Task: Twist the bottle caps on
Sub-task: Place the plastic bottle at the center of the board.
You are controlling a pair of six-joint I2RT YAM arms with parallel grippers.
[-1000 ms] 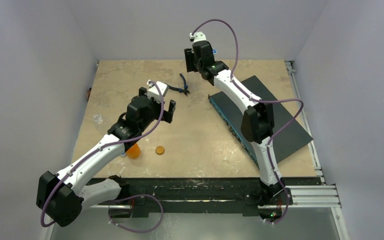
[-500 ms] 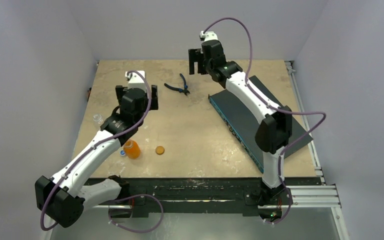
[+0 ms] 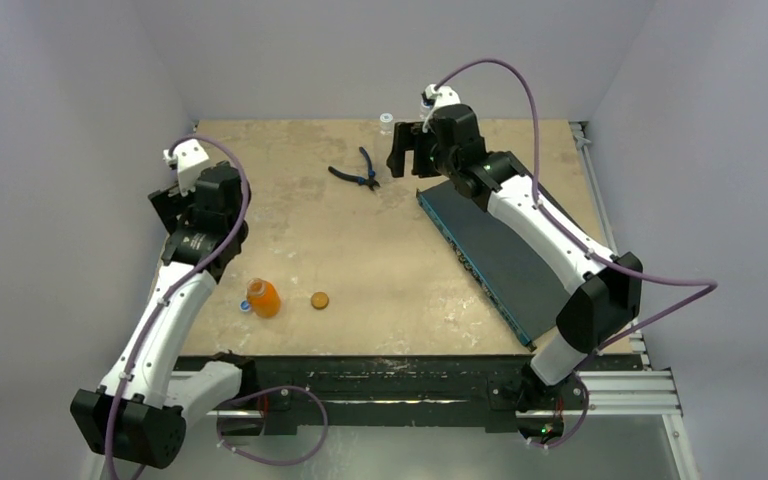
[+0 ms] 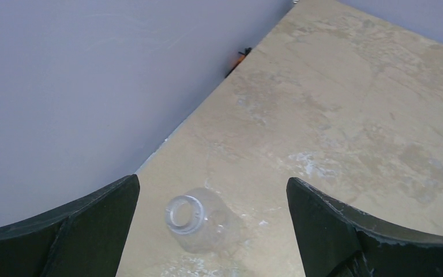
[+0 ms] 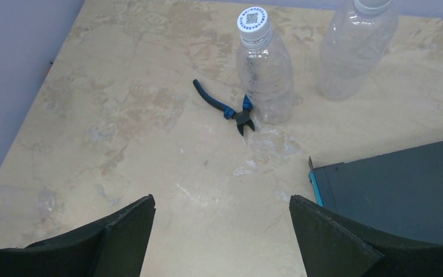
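**A:** Progress on the caps?

**B:** Partial. A capped bottle [image 5: 263, 75] and a second capped bottle [image 5: 355, 49] stood at the top of the right wrist view, with the pliers [image 5: 224, 108] just in front of the first. An open bottle [image 4: 199, 222] sat by the wall, bottom centre of the left wrist view, with a bare neck. The orange bottle [image 3: 265, 299] was lower left in the top view. The orange cap [image 3: 320, 299] lay loose near it, not touching. I judged at least two left to do.

**A:** Jaws?

**B:** The left gripper [image 4: 212, 182] was spread wide and empty, with the open bottle below it. The right gripper [image 5: 221, 199] was also wide and held nothing.

**A:** Change over the last second?

**B:** The left arm had swung from mid-frame to the upper-left wall. The right arm had shifted right, uncovering the capped bottle at the top edge. The orange bottle, orange cap and pliers hadn't moved.
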